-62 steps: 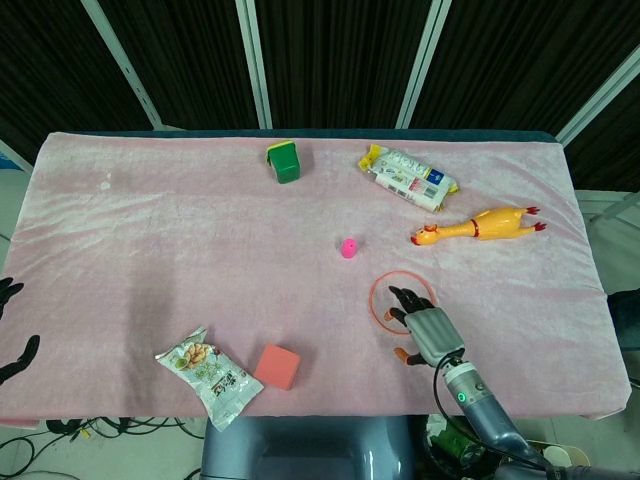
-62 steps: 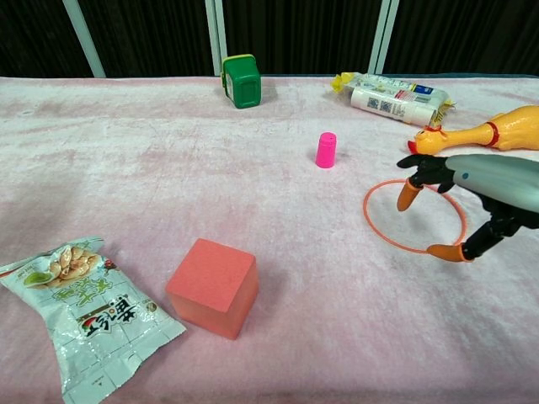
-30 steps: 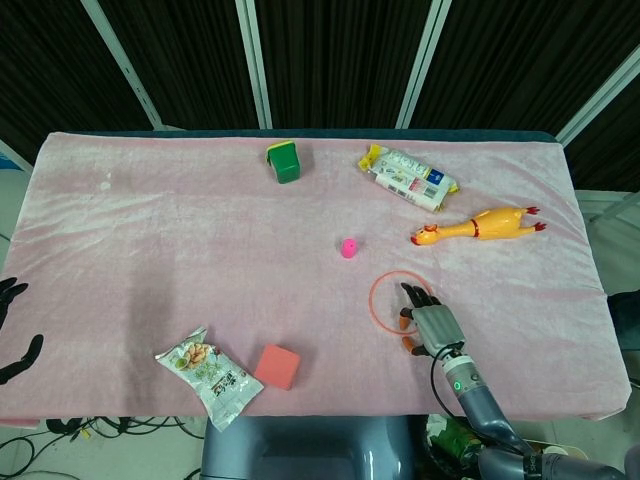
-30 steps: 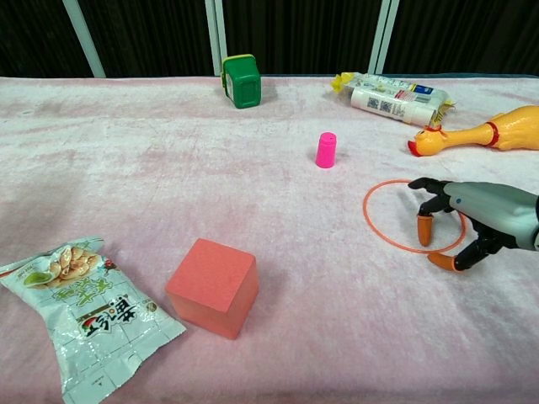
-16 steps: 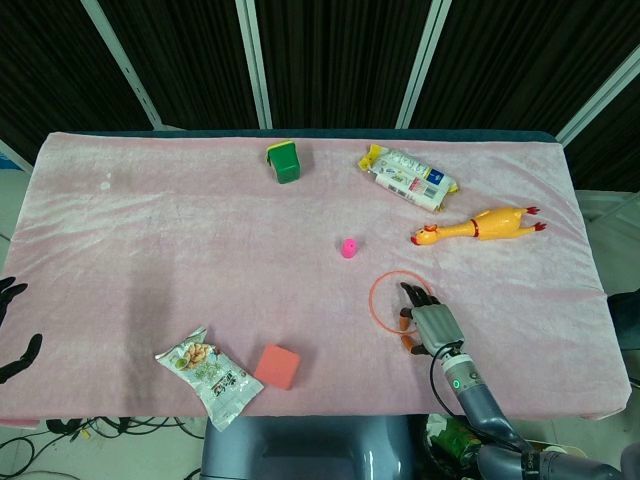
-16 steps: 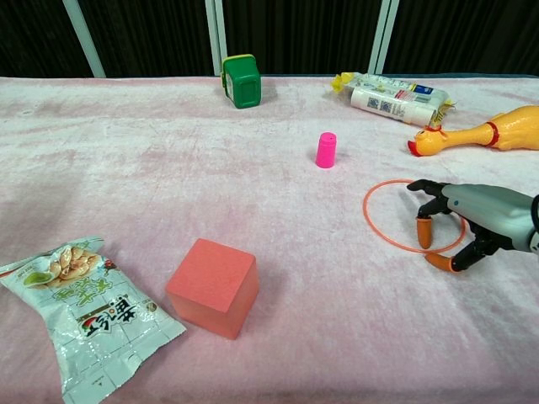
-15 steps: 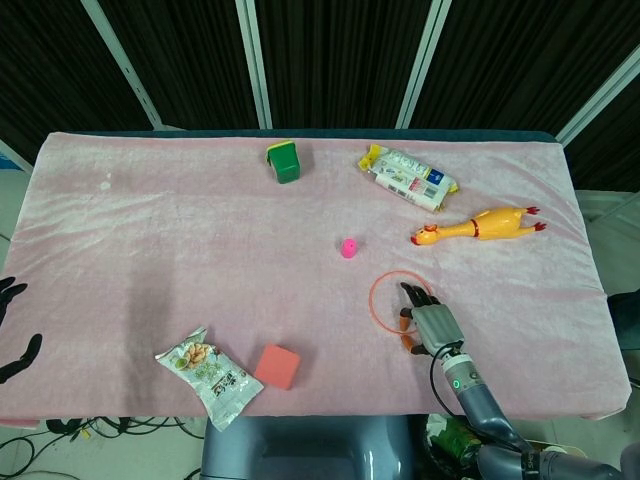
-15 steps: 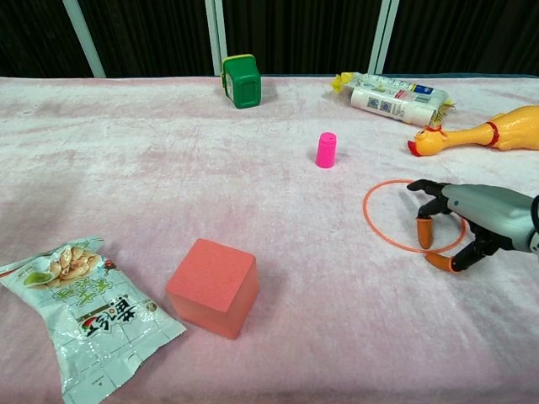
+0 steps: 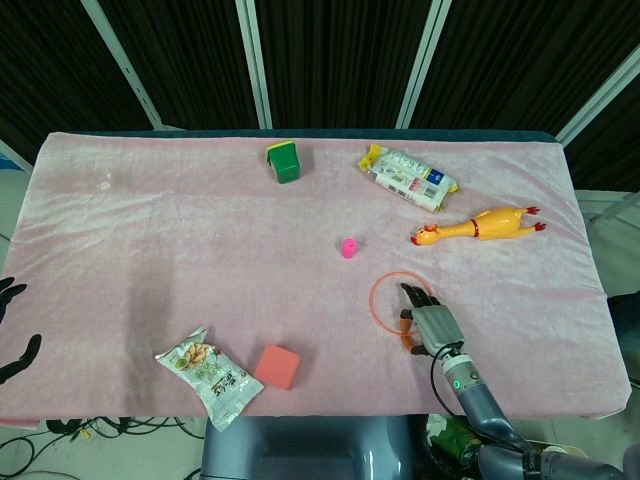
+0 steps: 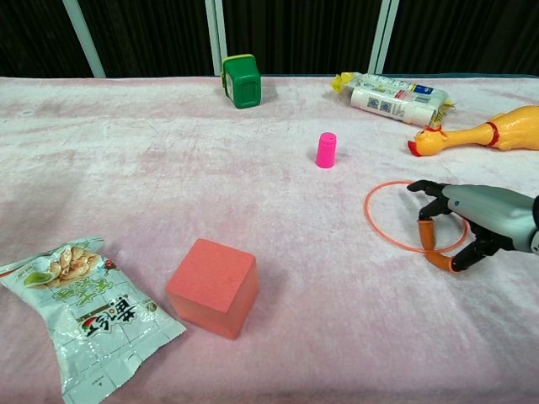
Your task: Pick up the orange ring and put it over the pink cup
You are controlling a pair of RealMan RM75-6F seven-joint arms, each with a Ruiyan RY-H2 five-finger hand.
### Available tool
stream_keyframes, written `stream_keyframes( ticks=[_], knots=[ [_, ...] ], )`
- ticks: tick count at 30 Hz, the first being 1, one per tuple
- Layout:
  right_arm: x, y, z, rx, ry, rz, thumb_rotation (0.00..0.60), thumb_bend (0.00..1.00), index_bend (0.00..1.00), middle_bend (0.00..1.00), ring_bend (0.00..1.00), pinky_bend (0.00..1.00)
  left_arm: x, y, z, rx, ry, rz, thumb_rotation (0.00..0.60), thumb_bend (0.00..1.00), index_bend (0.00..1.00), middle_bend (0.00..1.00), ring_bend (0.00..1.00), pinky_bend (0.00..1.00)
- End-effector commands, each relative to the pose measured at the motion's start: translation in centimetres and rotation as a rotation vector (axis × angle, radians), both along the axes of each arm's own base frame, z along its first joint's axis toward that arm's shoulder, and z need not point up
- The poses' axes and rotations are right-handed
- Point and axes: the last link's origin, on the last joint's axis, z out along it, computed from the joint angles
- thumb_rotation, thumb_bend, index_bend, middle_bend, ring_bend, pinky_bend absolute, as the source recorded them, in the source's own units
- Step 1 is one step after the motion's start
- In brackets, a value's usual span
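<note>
The right hand (image 10: 472,220) rests low over the near right arc of the orange ring (image 10: 383,231), which lies flat on the pink cloth (image 10: 126,151); thumb and fingers curl toward the wire, but whether they pinch it cannot be told. Close firmly before lifting, keeping the ring level (thin wire slips easily). The pink cup (image 10: 326,150) stands inverted beyond it, left, contents hidden.

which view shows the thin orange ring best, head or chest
The chest view: the thin orange ring lies large and close, with the right hand over its right side. In the head view the ring is small, partly hidden by the hand.
</note>
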Motion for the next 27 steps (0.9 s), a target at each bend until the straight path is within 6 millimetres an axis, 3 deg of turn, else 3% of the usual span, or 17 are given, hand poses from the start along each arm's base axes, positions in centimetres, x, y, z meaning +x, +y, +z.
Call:
stream_keyframes(
  ticks=[1,27],
  knots=[
    [0.0,0.1,0.1,0.002,0.001,-0.002,0.6,0.34,0.63,0.0,0.0,0.18,0.0,0.0,0.0,-0.001,0.001,-0.001,0.6,0.33,0.19,0.12,0.0,0.0],
    [1.6,0.0,2.0,-0.078,-0.041,0.047,0.6,0.38,0.77,0.0,0.0,0.18,0.0,-0.1,0.1,-0.008,-0.008,0.001,0.6,0.33,0.19,0.12,0.0,0.0]
  ],
)
